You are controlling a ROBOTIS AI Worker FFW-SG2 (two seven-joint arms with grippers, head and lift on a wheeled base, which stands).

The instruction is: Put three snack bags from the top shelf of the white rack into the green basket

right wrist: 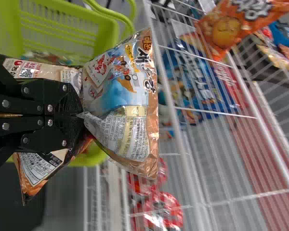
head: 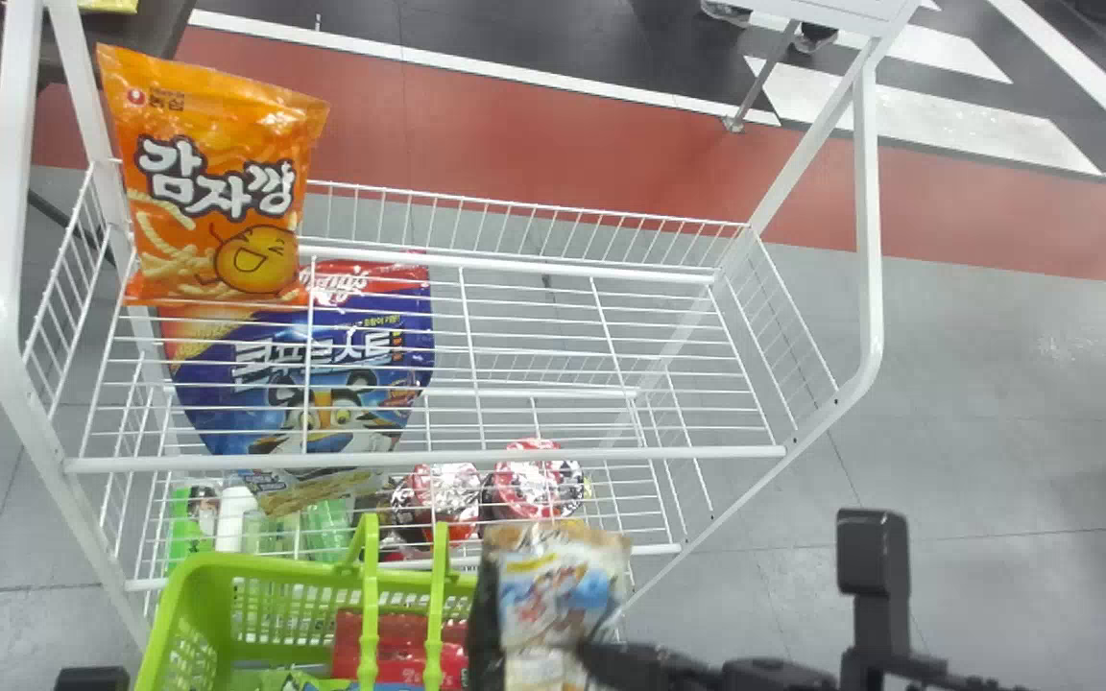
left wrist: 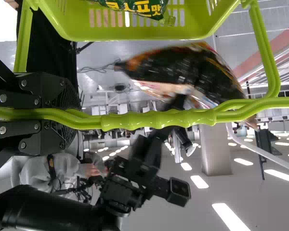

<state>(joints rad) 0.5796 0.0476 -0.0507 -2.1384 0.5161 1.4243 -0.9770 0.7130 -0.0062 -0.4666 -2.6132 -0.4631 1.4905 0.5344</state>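
Right end effector (head: 601, 660): fingers pressed in on a snack bag (head: 553, 595), pinching it mid-body so it's creased and flares out either side of the grip. Bag sits at the basket's right rim, near side of the rack; can't tell if it's clear of the rim or touching it.

Left end effector (left wrist: 70, 115): fingers pinching the green basket's handle (left wrist: 159, 119).

Green basket (head: 265, 568): near side, just in front of the rack's left half. Inside: red packs (head: 399, 645) on the right, a green packet (left wrist: 130, 6) too.

White rack (head: 438, 454), top shelf: one orange snack bag (head: 217, 182), upright at the far left corner, front face toward the head camera. Under it, seen through the top shelf wires, a big blue bag (head: 323, 384) on the left, lower down. Lower level also has red-lidded cups (head: 539, 480) around the middle, green bottles (head: 325, 528) at left.

Dark desk (head: 121, 38) past the rack, far left, yellow packet (head: 109, 5) on it.
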